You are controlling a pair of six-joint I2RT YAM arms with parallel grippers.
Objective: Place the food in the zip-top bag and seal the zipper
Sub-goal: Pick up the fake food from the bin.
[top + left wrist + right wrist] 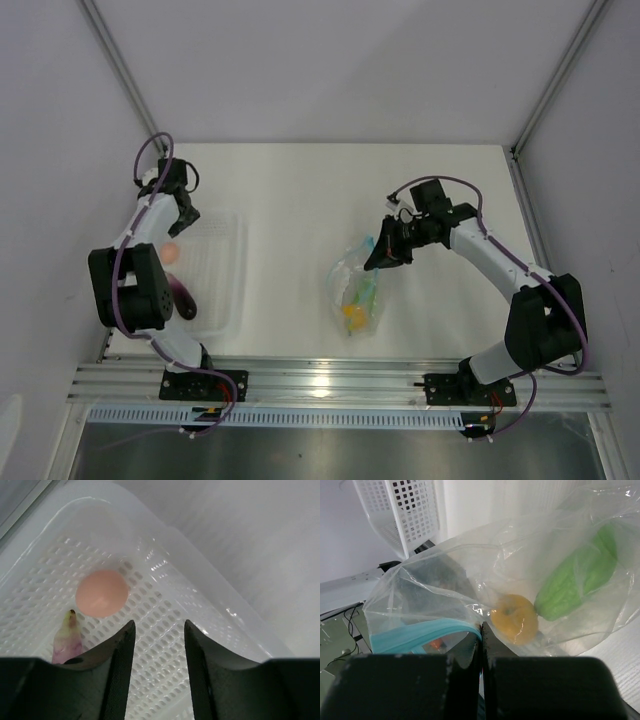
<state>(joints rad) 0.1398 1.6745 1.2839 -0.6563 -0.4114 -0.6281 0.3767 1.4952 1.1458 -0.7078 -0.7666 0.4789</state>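
Observation:
The zip-top bag (356, 290) lies mid-table, its mouth lifted toward my right gripper (384, 252). In the right wrist view that gripper (481, 626) is shut on the bag's rim at the light blue zipper (420, 632). Inside the bag (470, 565) sit a yellow piece (515, 618) and a green oblong piece (580, 575). My left gripper (159, 623) hangs open over the white basket, nothing between its fingers. The pink round piece (101, 593) lies just ahead and left of it, with the purple piece (67, 640) beside the left finger. Both show from above: pink (170, 253), purple (183, 296).
The white perforated basket (225, 270) stands at the left of the table, its far wall (200, 555) just beyond my left fingers. It also shows in the right wrist view (405, 510) behind the bag. A metal rail (330, 380) runs along the near edge.

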